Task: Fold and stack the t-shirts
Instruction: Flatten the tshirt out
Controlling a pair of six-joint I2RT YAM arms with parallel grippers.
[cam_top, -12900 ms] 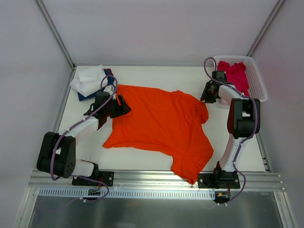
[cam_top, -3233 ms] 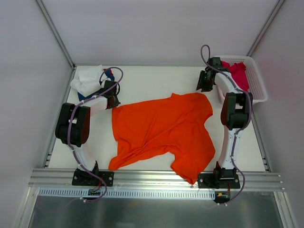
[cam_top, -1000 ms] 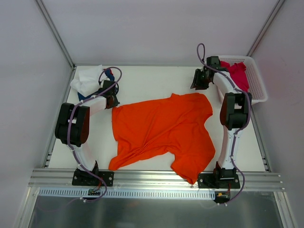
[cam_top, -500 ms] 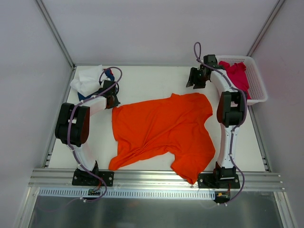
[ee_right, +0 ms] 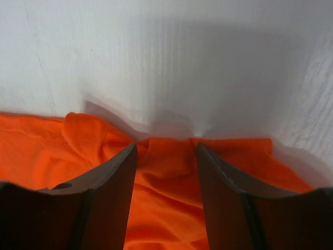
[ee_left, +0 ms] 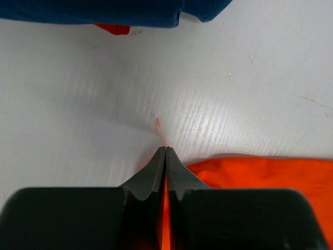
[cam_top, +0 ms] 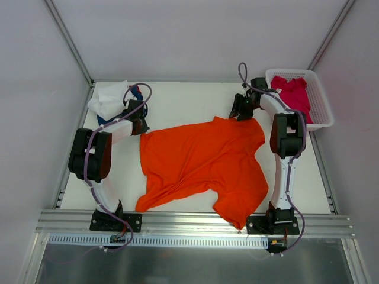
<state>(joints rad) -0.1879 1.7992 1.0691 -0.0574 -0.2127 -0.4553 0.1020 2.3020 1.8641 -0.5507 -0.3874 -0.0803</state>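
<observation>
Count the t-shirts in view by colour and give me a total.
orange t-shirt, spread on the table: 1
white t-shirt, bunched at the far left: 1
navy blue t-shirt, under the white one: 1
crimson-pink t-shirt, in the basket: 1
Total: 4

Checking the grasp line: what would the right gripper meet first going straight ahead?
Likely the rumpled far edge of the orange t-shirt, between the open fingers, then the white table; depth is unclear.
</observation>
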